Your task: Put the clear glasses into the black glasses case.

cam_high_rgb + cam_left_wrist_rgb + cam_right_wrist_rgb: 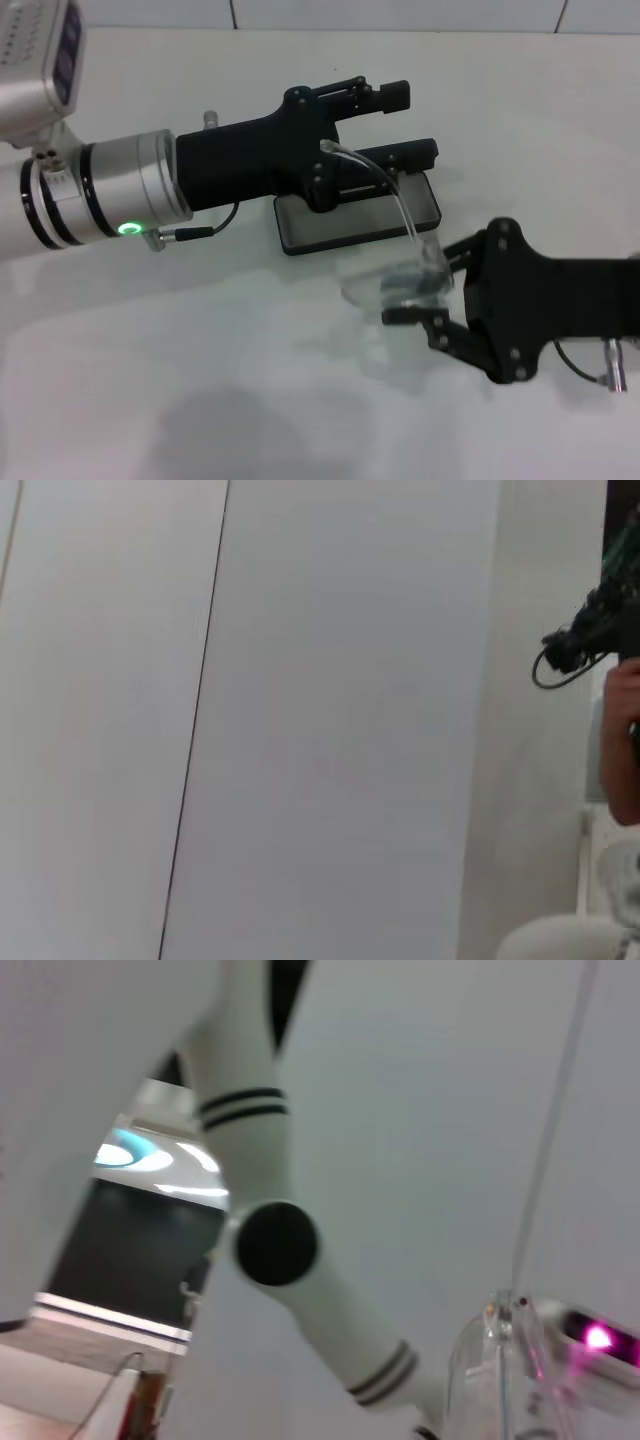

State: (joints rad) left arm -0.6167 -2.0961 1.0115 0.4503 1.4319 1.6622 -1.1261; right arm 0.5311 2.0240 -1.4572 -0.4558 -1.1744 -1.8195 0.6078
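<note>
Right now, head view: right gripper [425,290] comes in from the robot's right w/ its fingers closed around the lens part of the clear glasses [405,275], holding them just off the near right corner of the black glasses case [358,215]. One clear temple arm sticks up and curves back over the case, its tip ending near the left gripper's body. Glasses look raised off the white table [150,350], tilted, not yet in the case.

Case lies flat on the table, grey lining facing up, so it reads as open; the lid itself is hidden behind the left arm. Left gripper [405,125] reaches across from the robot's left, fingers spread wide w/ nothing between them. Its lower finger lines up w/ the far edge of the case in this view, but hovers well above it, not pinning the case or holding the lid back.

Right wrist view shows a clear piece of the glasses close to the cam, plus a white arm farther off. Left wrist view shows mostly wall, no case or glasses.

Judgement: carry phase, about midway. Next move needs the glasses turned lengthwise to match the case, w/ the raised temple arm cleared of the left gripper.
</note>
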